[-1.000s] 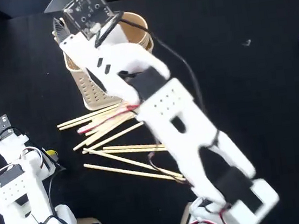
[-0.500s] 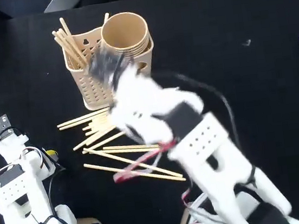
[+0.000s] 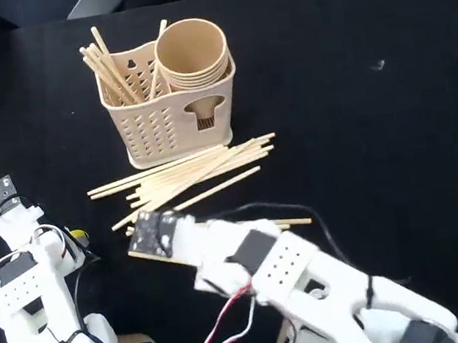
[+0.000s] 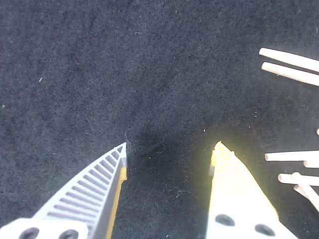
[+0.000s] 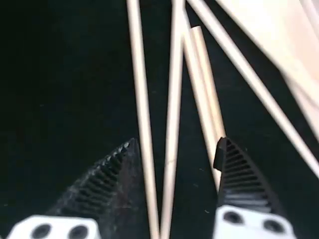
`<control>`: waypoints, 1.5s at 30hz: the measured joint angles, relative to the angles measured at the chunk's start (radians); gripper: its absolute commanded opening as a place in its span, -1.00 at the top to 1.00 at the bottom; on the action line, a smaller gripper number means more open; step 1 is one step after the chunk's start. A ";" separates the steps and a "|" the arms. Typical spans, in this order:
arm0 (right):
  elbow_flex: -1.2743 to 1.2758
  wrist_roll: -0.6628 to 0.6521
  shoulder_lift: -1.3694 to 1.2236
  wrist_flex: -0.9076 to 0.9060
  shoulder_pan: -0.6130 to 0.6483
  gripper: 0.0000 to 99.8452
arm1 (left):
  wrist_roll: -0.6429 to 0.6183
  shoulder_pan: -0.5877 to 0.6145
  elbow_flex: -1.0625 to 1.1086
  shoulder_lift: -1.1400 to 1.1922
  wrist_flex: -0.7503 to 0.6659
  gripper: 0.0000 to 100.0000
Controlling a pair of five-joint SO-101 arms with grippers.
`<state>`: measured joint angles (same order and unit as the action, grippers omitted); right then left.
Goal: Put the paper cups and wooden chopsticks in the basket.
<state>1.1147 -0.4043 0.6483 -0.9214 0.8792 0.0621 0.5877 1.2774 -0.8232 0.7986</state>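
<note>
- Right gripper point(image 5: 177, 144), jaws spread wide, hangs low over the loose wooden chopsticks point(image 3: 188, 176) scattered on the black table point(image 3: 378, 161) just in front of the basket point(image 3: 158, 134).
- Paper cups point(image 3: 190, 46) sit stacked in one basket compartment; upright chopsticks point(image 3: 111, 64) stand in the other.
- Left gripper point(image 4: 171, 145), likewise open and empty, sits over bare table beside the pile.
- Risk: at least two sticks lie between the right jaws (more cross nearby), so closing could pinch several unevenly and let one slip or swing loose.
</note>
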 measured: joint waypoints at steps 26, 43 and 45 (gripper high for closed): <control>-0.040 -0.072 -0.252 0.147 -0.146 0.98 | 0.000 0.000 0.000 0.000 0.000 0.46; -0.512 0.051 0.178 -0.028 -0.269 0.98 | 0.000 0.000 0.000 0.000 0.000 0.46; -0.571 0.143 0.184 0.058 -0.269 0.98 | 0.000 0.000 0.000 0.000 0.000 0.46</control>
<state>0.5439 -0.2616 0.8324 -0.8631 0.6107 0.0621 0.5877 1.2774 -0.8232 0.7986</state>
